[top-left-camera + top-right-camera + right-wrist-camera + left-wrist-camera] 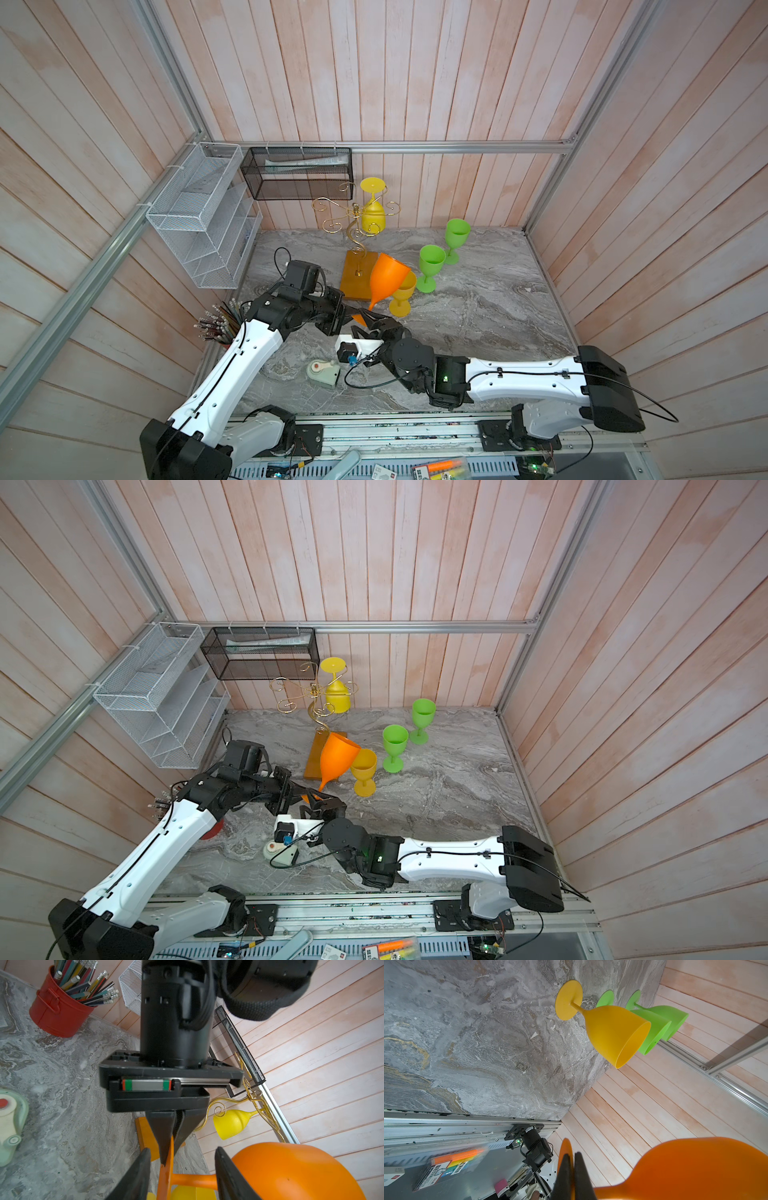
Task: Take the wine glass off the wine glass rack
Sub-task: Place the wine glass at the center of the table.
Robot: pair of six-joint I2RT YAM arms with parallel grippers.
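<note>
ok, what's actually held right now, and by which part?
The orange wine glass, pinched by the edge of its foot disc in the left gripper. The right gripper is open, fingers either side of the stem, not clamped.

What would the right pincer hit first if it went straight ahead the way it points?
Most likely the orange wine glass: the right pincer is open, with the glass's stem and foot apparently between its fingers. Right behind sits the left pincer, shut on that foot. Exact depth is hard to judge.

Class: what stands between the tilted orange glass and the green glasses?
An upright yellow glass, seen in both top views, right beside the orange glass.
</note>
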